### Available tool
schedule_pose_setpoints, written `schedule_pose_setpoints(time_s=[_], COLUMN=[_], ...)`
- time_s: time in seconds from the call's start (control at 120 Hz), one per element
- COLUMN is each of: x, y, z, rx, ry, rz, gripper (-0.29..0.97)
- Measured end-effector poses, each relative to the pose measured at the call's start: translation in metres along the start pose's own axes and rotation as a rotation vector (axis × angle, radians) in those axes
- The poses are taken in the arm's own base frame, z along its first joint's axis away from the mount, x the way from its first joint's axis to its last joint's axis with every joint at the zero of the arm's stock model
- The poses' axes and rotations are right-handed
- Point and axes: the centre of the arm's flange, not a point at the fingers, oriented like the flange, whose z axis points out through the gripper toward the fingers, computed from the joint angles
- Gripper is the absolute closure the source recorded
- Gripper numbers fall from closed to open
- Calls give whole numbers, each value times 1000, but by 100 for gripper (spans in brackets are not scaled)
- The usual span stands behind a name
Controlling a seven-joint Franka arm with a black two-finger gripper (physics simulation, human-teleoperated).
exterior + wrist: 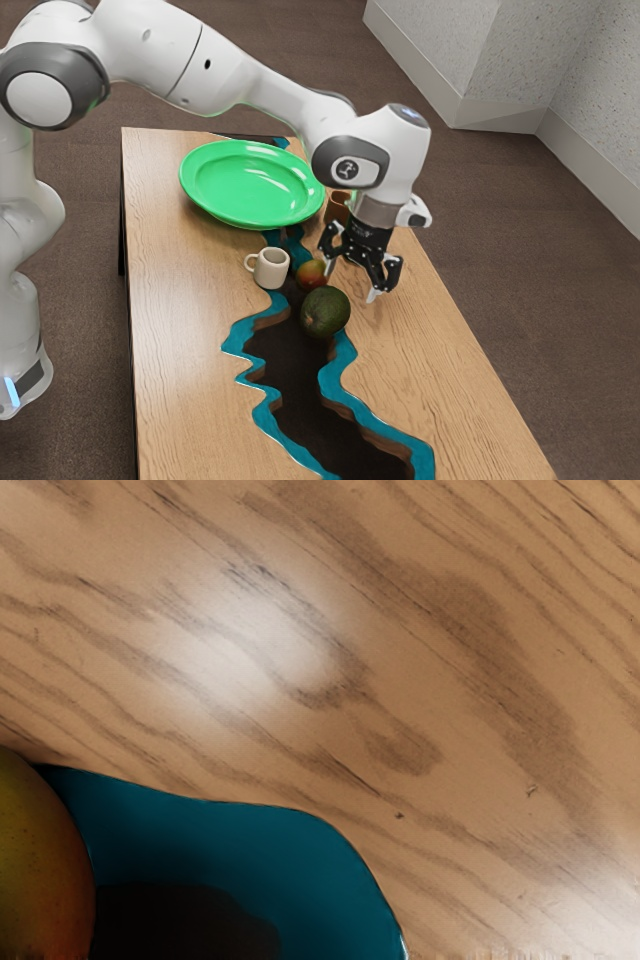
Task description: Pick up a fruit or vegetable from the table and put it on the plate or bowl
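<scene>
Grained tabletop (180, 330); glossy round plate (250, 185); oval mango (311, 272) beside splayed claw (352, 277)

1. Light is even and fairly bright; shadows on the table (180, 330) are soft and faint.
2. In the wrist view a pale sheen lies on the wood, perhaps glare from above.

- The wooden table (400, 630) is showing pale, streaky grain.
- A teal strip (250, 850) is curving through the wood and bordering a dark hollow (180, 920).
- A yellow-red fruit (35, 880) is sitting just beside that strip.
</scene>
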Motion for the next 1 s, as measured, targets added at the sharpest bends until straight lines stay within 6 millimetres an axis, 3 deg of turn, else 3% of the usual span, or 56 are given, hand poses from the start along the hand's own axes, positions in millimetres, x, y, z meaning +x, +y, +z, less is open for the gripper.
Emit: schedule_pose_setpoints(time_s=[0.225, 0.292, 0.35, 0.475, 0.617, 0.85, 1.0], x=[-4, -3, -3, -22, -48, -18, -35], y=[1, 1, 5, 13, 7, -26, -14], z=[8, 5, -11, -34, -31, -30, -35], rx=[11, 4, -21, -51, -54, -37, -38], ry=[1, 12, 36, 66, 42, 52, 61], rz=[87, 105, 125, 194, 253, 203, 250], gripper=[0, 0, 0, 0, 0, 0, 0])
